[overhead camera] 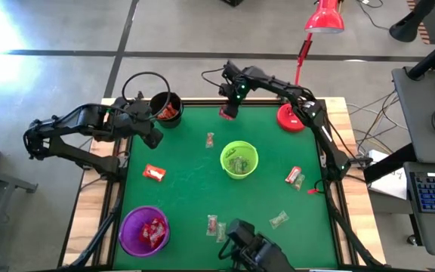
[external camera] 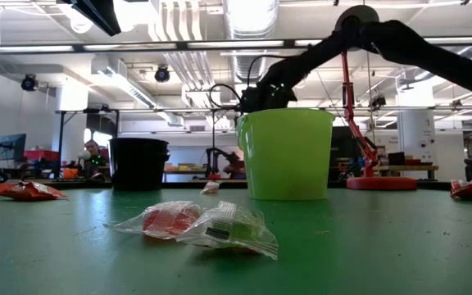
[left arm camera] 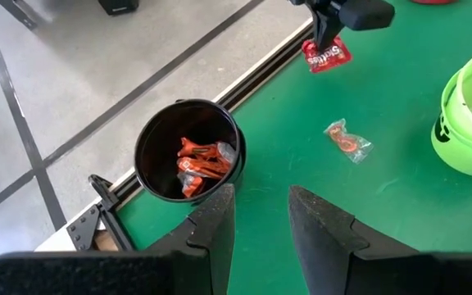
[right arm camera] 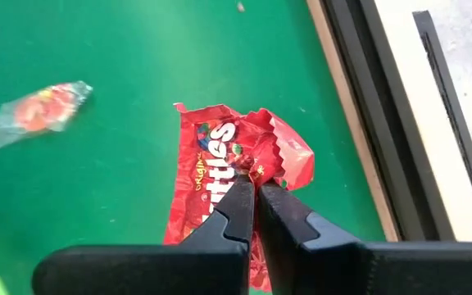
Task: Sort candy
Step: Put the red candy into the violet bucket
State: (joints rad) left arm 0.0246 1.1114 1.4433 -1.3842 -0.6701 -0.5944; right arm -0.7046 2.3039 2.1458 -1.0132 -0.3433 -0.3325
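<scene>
My right gripper [right arm camera: 256,190] is pinched on a red candy [right arm camera: 236,164], lifted over the desk's [overhead camera: 187,162] far edge — the black cup [overhead camera: 166,109] lies leftward, beside my left gripper [left arm camera: 260,209], parted and empty.

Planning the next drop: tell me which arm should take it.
Right. Its gripper is shut on a red packet, lifted off the table. The left gripper is open and empty beside the black cup.
</scene>
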